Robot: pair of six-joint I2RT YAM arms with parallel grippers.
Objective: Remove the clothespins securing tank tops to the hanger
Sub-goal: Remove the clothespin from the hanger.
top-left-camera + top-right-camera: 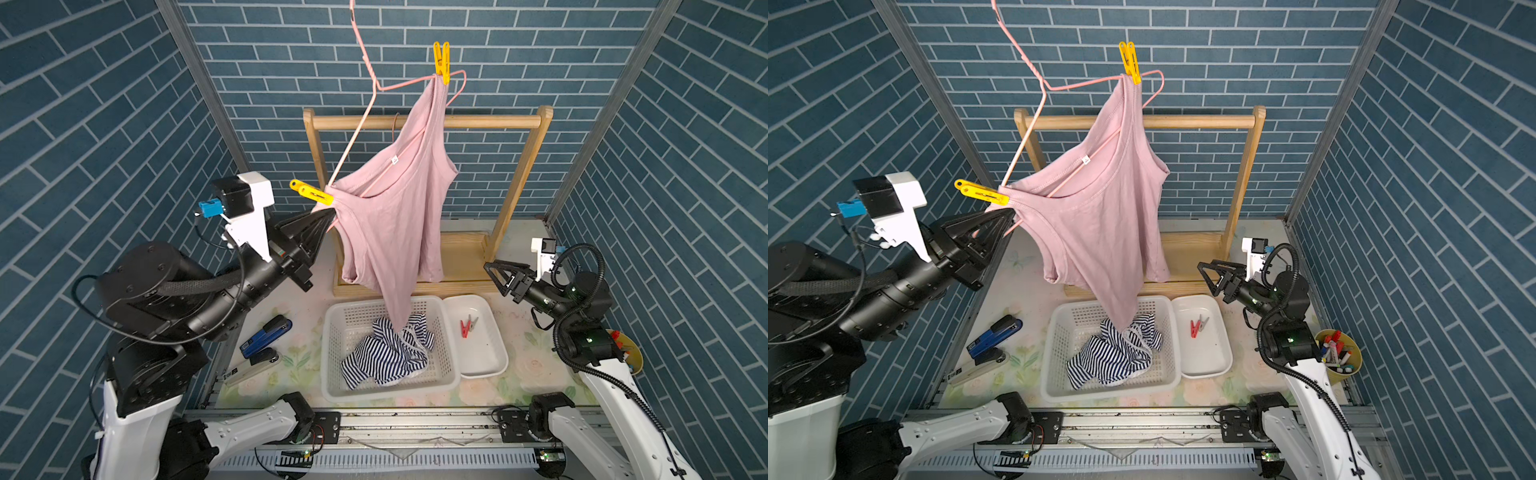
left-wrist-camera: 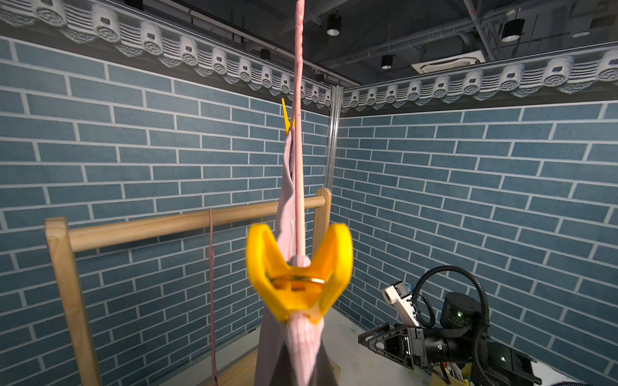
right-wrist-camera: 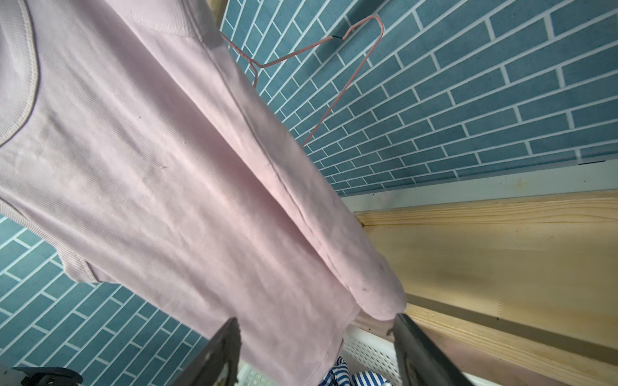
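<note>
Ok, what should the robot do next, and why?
Probably raise the open right gripper to the lower yellow clothespin: it clamps the pink tank top to the hanger, whose low corner the left gripper grips steady.

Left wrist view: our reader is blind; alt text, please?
Close up, a yellow plastic clothespin clamps a dusty pink tank top onto a thin pink wire hanger; a second yellow clothespin sits farther along, before a wooden rack.

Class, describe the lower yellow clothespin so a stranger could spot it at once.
Find the pink tank top on the pink wire hanger. At the hanger's lower corner, right by the left gripper, a yellow clothespin juts sideways; the other yellow one stands upright at the top corner.
</note>
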